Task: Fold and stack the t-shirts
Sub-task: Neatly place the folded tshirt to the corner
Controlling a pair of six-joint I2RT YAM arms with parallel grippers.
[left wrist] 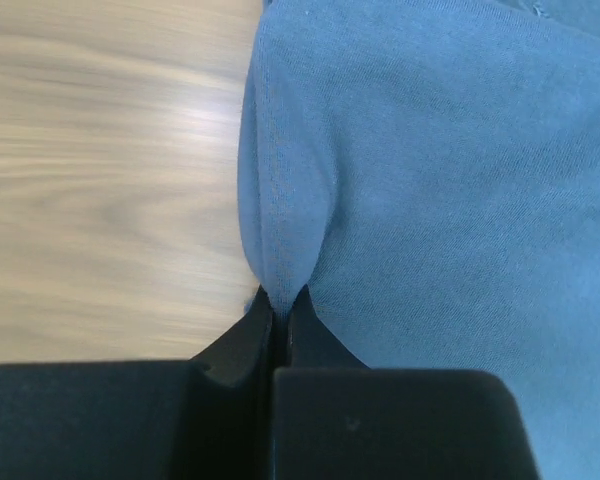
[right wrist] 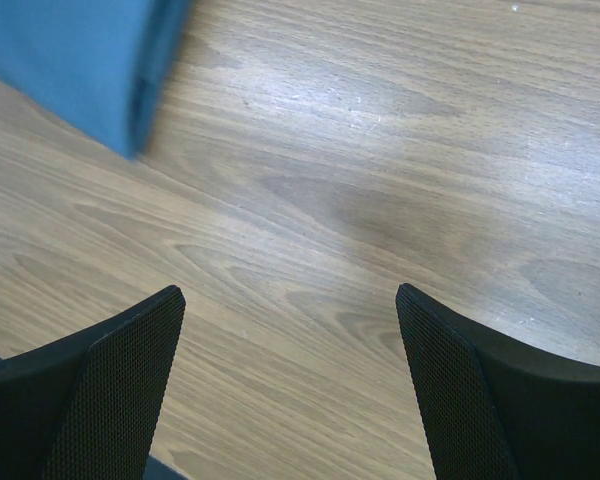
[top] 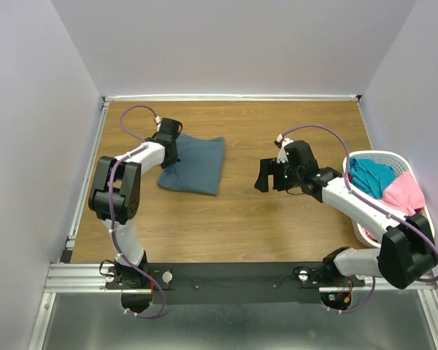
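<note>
A: On the far left of the surface (top: 241,219), what is item one?

B: One blue-grey t-shirt (top: 193,164), lying flat as a rough rectangle. It seems to be folded over at least once. Left hand (left wrist: 280,300): fingers together, clamped on a stitched edge of the cloth at the shirt's left side.

A: And the right hand?

B: Right hand (right wrist: 290,320): fingers wide apart, holding nothing. It hovers over bare wood near the middle of the surface, apart from the blue-grey shirt on its left.

A: At the right edge?

B: One white basket (top: 383,154). Contents: one teal t-shirt (top: 369,176) and one pink t-shirt (top: 405,193), side by side, both bunched and unfolded.

A: Progress?

B: Early, by my reckoning. One shirt of three is out and partly folded, and I cannot tell whether its folding is finished. No stack is begun. Outstanding: finish the blue-grey shirt, then take out, fold and stack the teal and the pink.
</note>
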